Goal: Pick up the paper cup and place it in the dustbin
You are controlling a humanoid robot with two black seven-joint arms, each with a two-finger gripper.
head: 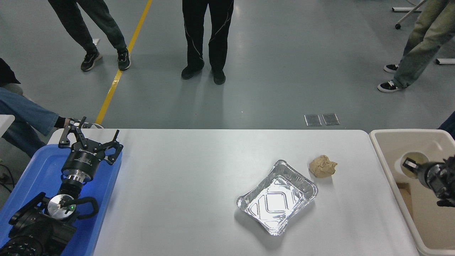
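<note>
The paper cup is white with a cream inside and is held at the top of the dustbin, the large beige bin past the table's right end. Its mouth faces up toward the camera. My right gripper comes in from the right edge and is at the top of the bin, shut on the cup's rim with one finger inside the cup. My left gripper is parked open over the blue tray at the lower left.
A silver foil tray and a crumpled brown paper ball lie on the white table right of centre. A blue tray sits at the left edge. Several people stand beyond the far side.
</note>
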